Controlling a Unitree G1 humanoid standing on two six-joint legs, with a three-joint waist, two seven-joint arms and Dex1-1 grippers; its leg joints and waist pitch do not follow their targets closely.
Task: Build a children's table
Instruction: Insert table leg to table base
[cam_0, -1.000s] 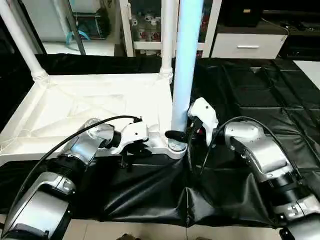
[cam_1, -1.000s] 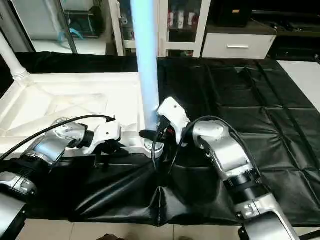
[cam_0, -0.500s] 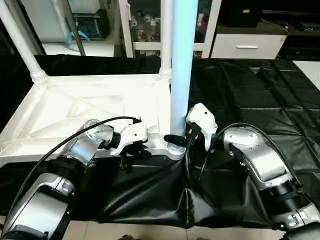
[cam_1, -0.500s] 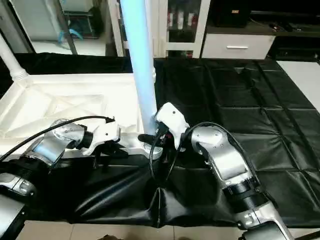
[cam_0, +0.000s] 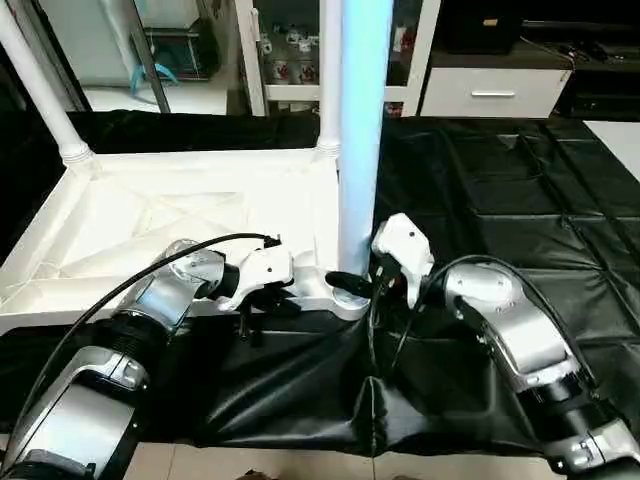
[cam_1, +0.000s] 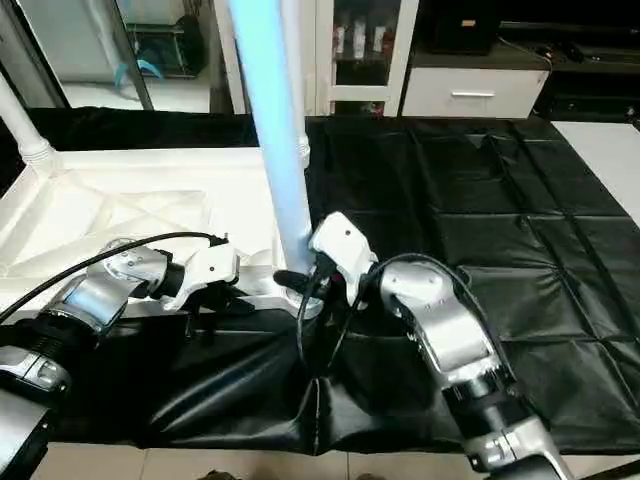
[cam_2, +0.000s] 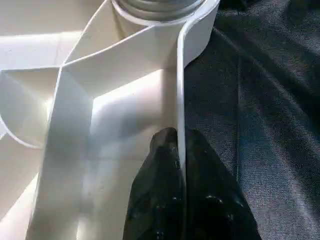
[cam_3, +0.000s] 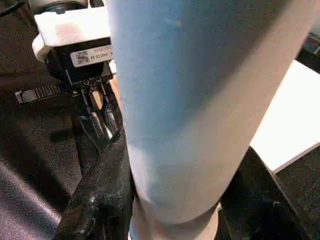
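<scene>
the leg (cam_0: 358, 140) stands close to upright, its long axis rising out of the near corner socket (cam_0: 345, 290) of the upturned tabletop (cam_0: 180, 215), with its foot at or in the socket; how deep it sits cannot be told. the right gripper (cam_0: 352, 283) is at the very base of the leg, and the right wrist view shows its two black fingers (cam_3: 100, 195) set on either side of the tube, clamped on it. so the leg runs straight up from this hand, and the socket lies directly under it; any seating push would have to go down along that axis, not sideways.

the left gripper (cam_2: 179, 165), just beside the socket on the other side, is pinched onto the thin edge wall of the tabletop, one finger on each face of the rim. it looks placed to hold the tabletop steady against that push. the right hand is the nearer one to the leg; the left touches only the top.

beyond the hands, two more legs (cam_0: 40, 85) stand in the far corners, and the tabletop rests ribs-up on the black cloth (cam_0: 500, 190).
</scene>
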